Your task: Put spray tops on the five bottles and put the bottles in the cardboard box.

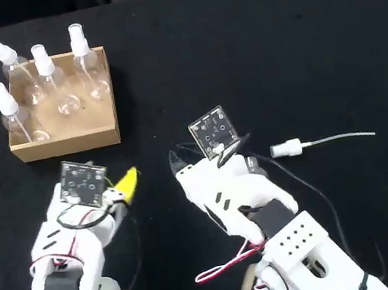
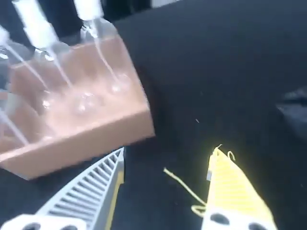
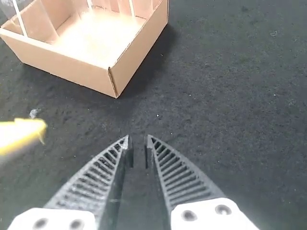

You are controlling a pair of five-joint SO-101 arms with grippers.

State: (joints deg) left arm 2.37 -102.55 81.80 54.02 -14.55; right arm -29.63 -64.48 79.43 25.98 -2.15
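4 capped bottles [image 1: 48, 76] stand in the cardboard box [image 1: 67, 144] at 10 o'clock in the high view. 1 loose spray top [image 1: 286, 148] lies at 3 o'clock, near my right claw [image 1: 180, 166]. In the left wrist view, my left claw [image 2: 168, 158] is spread wide and empty, close to the box. In the right wrist view, my right claw is nearly closed on nothing. I judge 2 risks: my left claw could bump the box and topple bottles, and pinching the top's thin tube could bend it.

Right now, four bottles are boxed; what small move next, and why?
Probably swing the right gripper toward the loose spray top and open it. Four capped bottles stand in the cardboard box; that top lies on the table near this gripper, which is shut and empty.
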